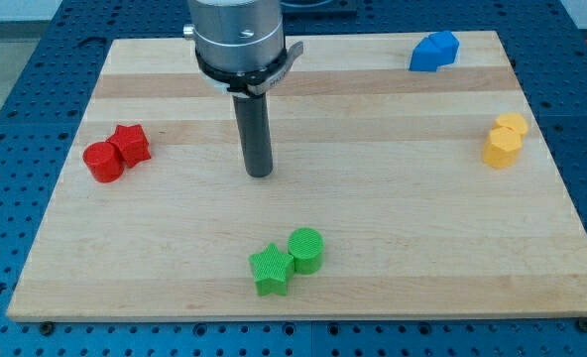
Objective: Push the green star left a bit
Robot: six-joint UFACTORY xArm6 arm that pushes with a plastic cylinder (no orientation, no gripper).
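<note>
My tip (259, 173), a jawless rod, stood well apart from the green star (271, 270), which lay at its six o'clock

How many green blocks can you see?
2. The green star sits near the view's bottom, and the green cylinder touches its right side. My tip is above them. None seems hidden.

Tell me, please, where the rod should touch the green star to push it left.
Press my tip on the green star from the view's right. The green cylinder touches its upper right side, so probably meet the lower right points, below the cylinder.
</note>
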